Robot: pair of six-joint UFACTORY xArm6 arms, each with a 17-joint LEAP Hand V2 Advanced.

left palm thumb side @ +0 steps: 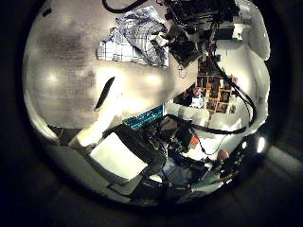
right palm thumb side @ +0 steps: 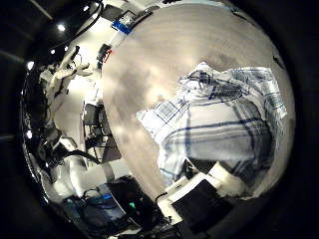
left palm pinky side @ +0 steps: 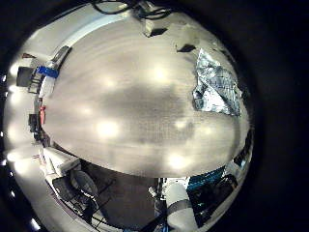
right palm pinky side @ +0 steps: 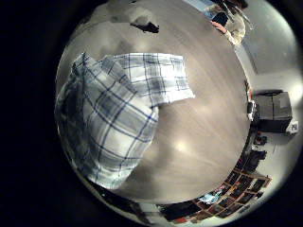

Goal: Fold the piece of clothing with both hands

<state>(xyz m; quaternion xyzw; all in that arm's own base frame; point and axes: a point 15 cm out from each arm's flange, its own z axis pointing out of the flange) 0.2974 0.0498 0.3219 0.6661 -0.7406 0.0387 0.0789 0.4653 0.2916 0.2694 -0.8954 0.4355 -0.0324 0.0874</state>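
The piece of clothing [right palm pinky side: 118, 109], a checked shirt, is lying on the surface [right palm pinky side: 204, 132], partly gathered; in the right little finger side palm view one sleeve or panel is spreading out away from the bulk, and the body is lying doubled with folds running across it; it is filling much of both right palm views, so the right hand [right palm thumb side: 204, 194] is hanging close above it; the garment is appearing small and at a distance in the left little finger side palm view [left palm pinky side: 217, 85], so the left hand [left palm thumb side: 166, 43] is standing well apart from it; the cloth is white with a blue check pattern.

Fingers: a part of the right hand is showing at the garment's edge, but whether its fingers are straight or curled cannot be told; the same applies to the right hand's dark parts showing beside the cloth in the left thumb side view.

Step in hand, as judged: the fold is looking unfinished, with neither hand seen gripping cloth; the next move is calling for both hands to close in on opposite edges, the left needing the longer approach.

Writing: no legible label or print is being observed.
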